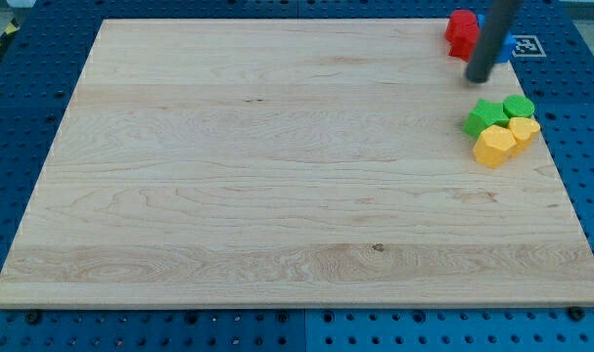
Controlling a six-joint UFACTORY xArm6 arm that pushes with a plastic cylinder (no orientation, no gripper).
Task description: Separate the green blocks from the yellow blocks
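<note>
Apparently no fingers are fitted, so nothing is held: my tip [479, 77] is seen above the cluster, touching no block. On the counter [277, 166], two green blocks [484, 115] [519, 106] touch two yellow blocks [493, 146] [524, 129]. Red blocks [461, 32] sit at the view's top right.

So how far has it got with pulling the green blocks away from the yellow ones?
Nothing looks done yet: the two green blocks and two yellow blocks sit bunched together near the view's right edge. My tip is just above them, near the red blocks, touching none. All the separating remains.
</note>
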